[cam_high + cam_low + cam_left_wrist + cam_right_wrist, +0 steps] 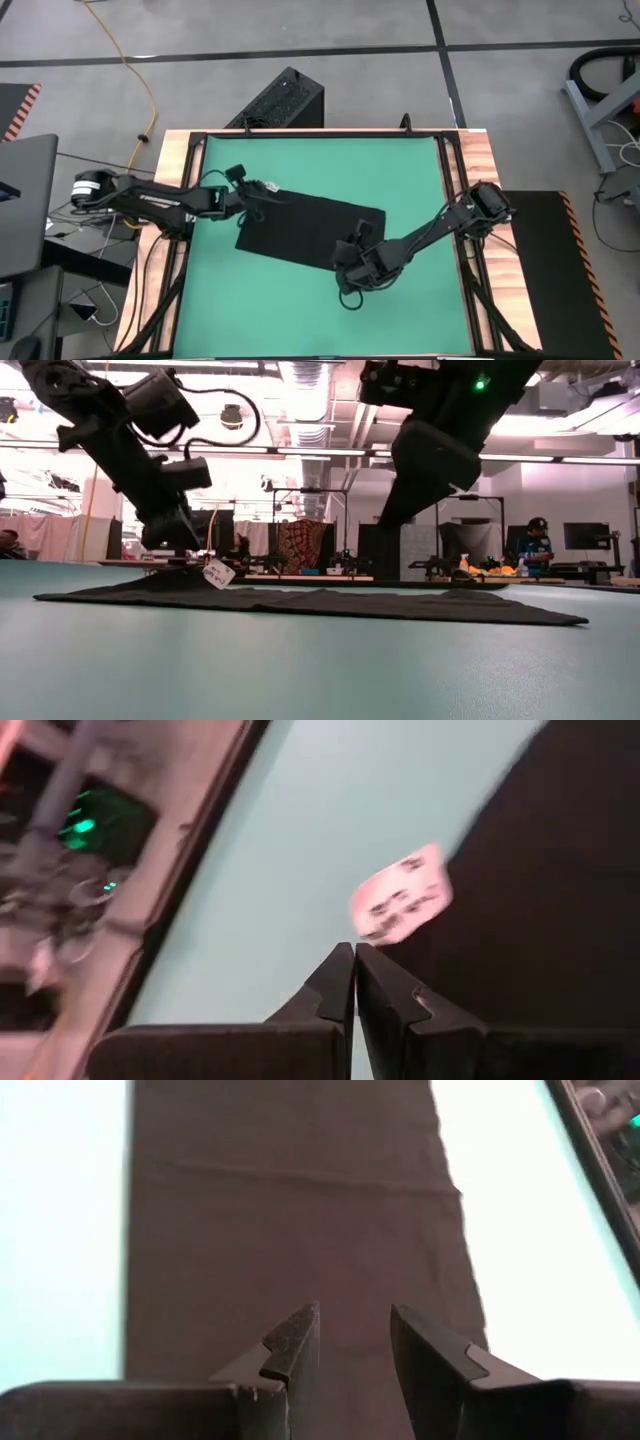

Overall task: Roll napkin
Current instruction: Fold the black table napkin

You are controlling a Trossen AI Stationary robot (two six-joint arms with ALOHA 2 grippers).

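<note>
The napkin (310,228) is a black folded rectangle that lies flat on the green table, slanting from far left to near right. Its white tag (268,186) sits at the far left corner and also shows in the low view (218,572) and the left wrist view (400,904). My left gripper (252,203) is shut, with its fingertips (355,952) at the napkin's edge beside the tag. My right gripper (350,262) is open with a narrow gap, over the napkin's near right end (352,1280). My left gripper's shut fingertips (340,970) stand at the napkin's left edge (470,950), just beside the tag, slanting down from the table's left. I cannot tell whether cloth is between them. My right gripper's fingers point along the napkin; I cannot tell whether they touch it.
A rigid black box with vent slots (283,100) stands on the floor beyond the table's far edge. Wooden rails (170,200) border the table on the left and on the right (480,160). People (530,545) show in the room behind.
</note>
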